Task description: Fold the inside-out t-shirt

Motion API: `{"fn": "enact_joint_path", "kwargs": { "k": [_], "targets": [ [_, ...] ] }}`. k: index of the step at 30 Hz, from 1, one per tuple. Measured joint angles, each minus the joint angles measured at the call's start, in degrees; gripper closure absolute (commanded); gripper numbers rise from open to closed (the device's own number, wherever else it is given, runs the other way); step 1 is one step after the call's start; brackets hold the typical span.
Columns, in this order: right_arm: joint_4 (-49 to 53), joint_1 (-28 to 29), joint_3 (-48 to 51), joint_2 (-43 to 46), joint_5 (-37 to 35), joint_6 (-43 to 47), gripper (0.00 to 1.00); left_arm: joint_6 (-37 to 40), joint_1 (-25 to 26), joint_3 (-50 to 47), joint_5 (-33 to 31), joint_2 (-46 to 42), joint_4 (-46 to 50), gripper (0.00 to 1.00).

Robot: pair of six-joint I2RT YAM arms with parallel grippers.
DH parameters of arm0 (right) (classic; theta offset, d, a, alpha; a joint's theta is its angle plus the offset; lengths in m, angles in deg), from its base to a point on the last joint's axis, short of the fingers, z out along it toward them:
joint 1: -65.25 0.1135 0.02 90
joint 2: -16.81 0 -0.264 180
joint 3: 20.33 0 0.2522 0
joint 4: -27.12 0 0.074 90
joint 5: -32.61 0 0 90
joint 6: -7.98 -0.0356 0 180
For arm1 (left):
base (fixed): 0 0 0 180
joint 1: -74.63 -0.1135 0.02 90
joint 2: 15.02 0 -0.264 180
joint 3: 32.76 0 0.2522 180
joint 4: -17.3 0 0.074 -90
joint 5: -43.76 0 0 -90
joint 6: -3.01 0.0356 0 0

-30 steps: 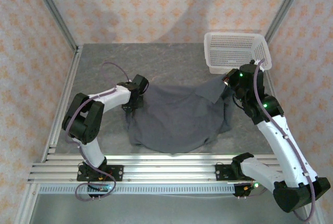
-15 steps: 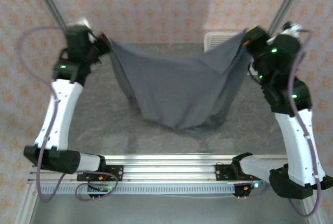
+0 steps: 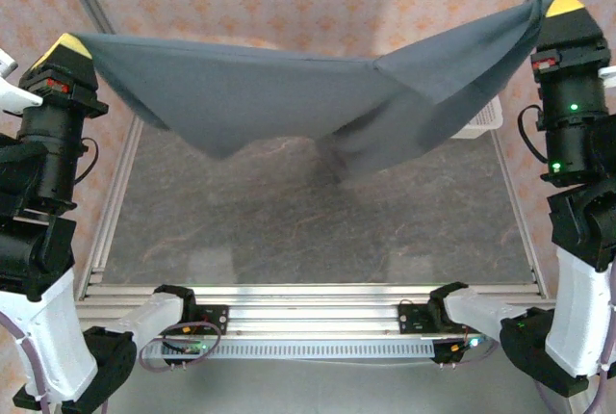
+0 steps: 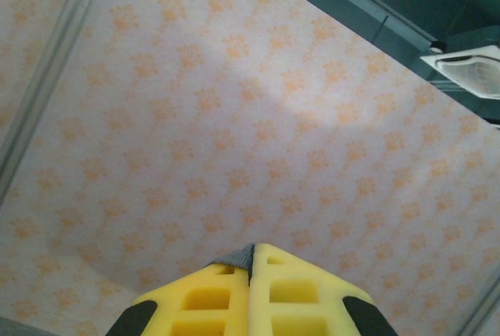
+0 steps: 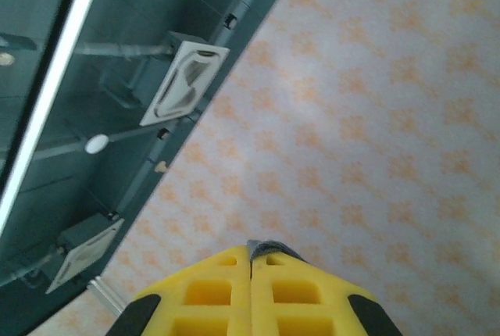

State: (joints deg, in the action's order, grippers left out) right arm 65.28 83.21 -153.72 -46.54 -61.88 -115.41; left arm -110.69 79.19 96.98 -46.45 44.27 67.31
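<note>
Handling the inside-out t-shirt (image 3: pixel 289 82), expect light, limp cloth with no stiffness of its own: it sags into a belly between its two held points, and a loose flap droops right of centre. That is a judgement from how it hangs. It should not slip easily from foam pads, but any slack will wrinkle when you lay it down.

The shirt is stretched in the air across the far half of the scene, well above the table (image 3: pixel 289 231). The left gripper (image 3: pixel 65 46) holds its left end and the right gripper (image 3: pixel 565 5) its right end, both raised high. Both claws are pressed together, each pinching an edge of the fabric. Those outer edges look like the right places to hold. When you re-grip for a fold, take hems or corners, not the middle.

The overhead view gives you the whole span, the sag, and the white mesh basket (image 3: pixel 484 123) peeking out behind the shirt's right side. The wrist views add the pinch itself: a thin sliver of grey caught between the closed yellow pads (image 4: pixel 211 297), with patterned wall beyond.
</note>
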Motion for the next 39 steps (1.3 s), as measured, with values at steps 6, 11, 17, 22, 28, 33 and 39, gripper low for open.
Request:
{"fn": "enact_joint_path", "kwargs": {
  "k": [6, 11, 17, 22, 28, 33, 39],
  "targets": [
    [-1.5, 0.0, -7.7, -2.6, 0.1, 4.1, 1.0, 2.1, 0.0, 3.0, -2.3, 2.1, 2.3, 1.0],
    [-1.6, 0.0, -10.8, -2.9, 2.5, 4.5, 1.0, 2.4, 0.0, 2.6, -2.2, 3.0, 3.5, 1.0],
    [-2.6, 0.0, -10.8, -2.1, 5.9, 3.1, 1.0, 2.1, 0.0, -0.2, -1.1, 1.3, 3.5, 1.0],
    [-3.8, 0.0, -10.8, -0.4, 7.8, 1.6, 1.0, 1.1, 0.0, -0.3, 0.4, -1.6, 3.6, 1.0],
    [-6.3, 0.0, -10.7, 2.1, 7.8, 2.1, 1.0, 0.0, 0.0, 1.0, 2.3, -5.0, 3.4, 1.0],
    [-6.2, 0.0, -12.8, -1.5, 6.2, 3.8, 1.0, -0.2, 0.0, 0.4, 2.3, -3.5, 2.8, 1.0],
    [-5.2, 0.0, -17.9, -16.3, 6.2, 4.0, 1.0, -0.1, -0.1, -2.6, -0.2, 6.0, 1.6, 1.0]
  ]
}}
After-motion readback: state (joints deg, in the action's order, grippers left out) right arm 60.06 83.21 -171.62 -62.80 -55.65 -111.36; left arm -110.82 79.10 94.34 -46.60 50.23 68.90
